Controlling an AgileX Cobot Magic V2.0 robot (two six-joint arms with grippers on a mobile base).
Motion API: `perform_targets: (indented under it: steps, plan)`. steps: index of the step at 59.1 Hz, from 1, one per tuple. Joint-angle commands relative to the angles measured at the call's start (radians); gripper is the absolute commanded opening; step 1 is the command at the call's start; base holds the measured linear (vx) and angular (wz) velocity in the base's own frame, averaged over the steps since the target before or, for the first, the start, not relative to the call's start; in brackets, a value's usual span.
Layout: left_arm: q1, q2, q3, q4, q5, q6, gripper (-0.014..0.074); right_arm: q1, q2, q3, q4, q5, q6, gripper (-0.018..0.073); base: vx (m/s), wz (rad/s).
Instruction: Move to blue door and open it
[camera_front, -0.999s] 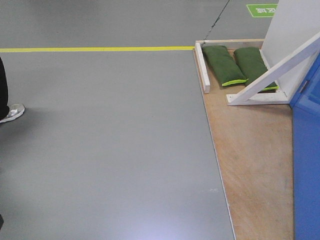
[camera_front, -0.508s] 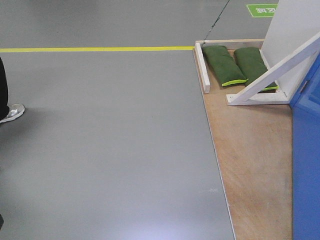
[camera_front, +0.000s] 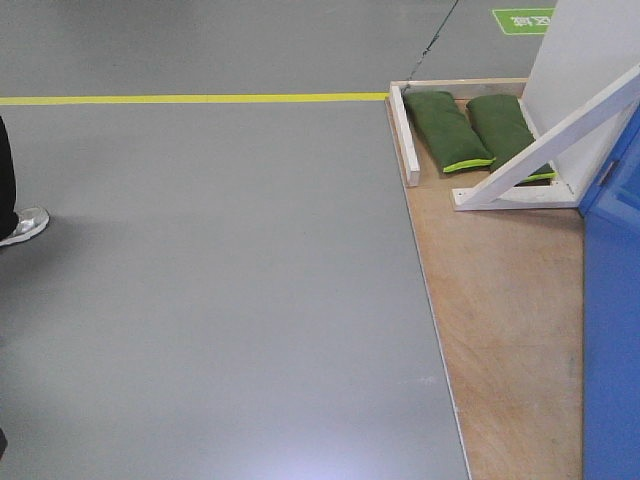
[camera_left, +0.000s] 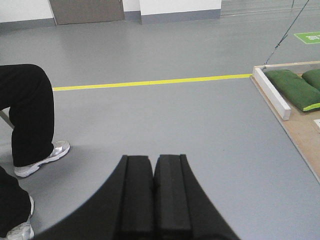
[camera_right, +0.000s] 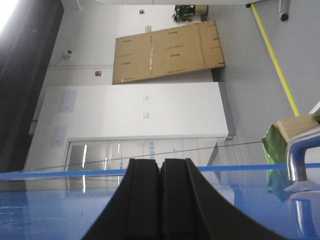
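The blue door fills the right edge of the front view, standing on a wooden platform. In the right wrist view the door's glossy blue face fills the bottom, with its silver lever handle at the right edge. My right gripper is shut and empty, close over the door face and left of the handle. My left gripper is shut and empty, held above the grey floor.
A white brace frame and two green sandbags sit at the platform's far end. A yellow floor line crosses the back. A person's leg and shoe are at the left.
The view has barely changed: the platform and blue door sit in almost the same places in the front view. The grippers stay shut.
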Motion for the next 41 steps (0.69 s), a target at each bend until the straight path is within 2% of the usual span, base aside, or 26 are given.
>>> perform_targets:
  steps: [1,27,35,41]
  plan:
    - [0.001,-0.015,0.004,0.000,-0.078,-0.003,0.0070,0.013,-0.035,-0.043,0.028,0.160,-0.005,0.0006,0.00,0.00]
    - [0.001,-0.015,0.004,0.000,-0.078,-0.003,0.0070,0.013,-0.038,-0.043,0.027,0.652,-0.005,0.0006,0.00,0.00]
    - [0.001,-0.015,0.004,0.000,-0.078,-0.003,0.0070,0.013,-0.038,-0.043,0.036,0.717,-0.005,0.0006,0.00,0.00]
    - [0.001,-0.015,0.004,0.000,-0.078,-0.003,0.0070,0.047,-0.038,-0.043,0.060,0.709,-0.005,0.0006,0.00,0.00]
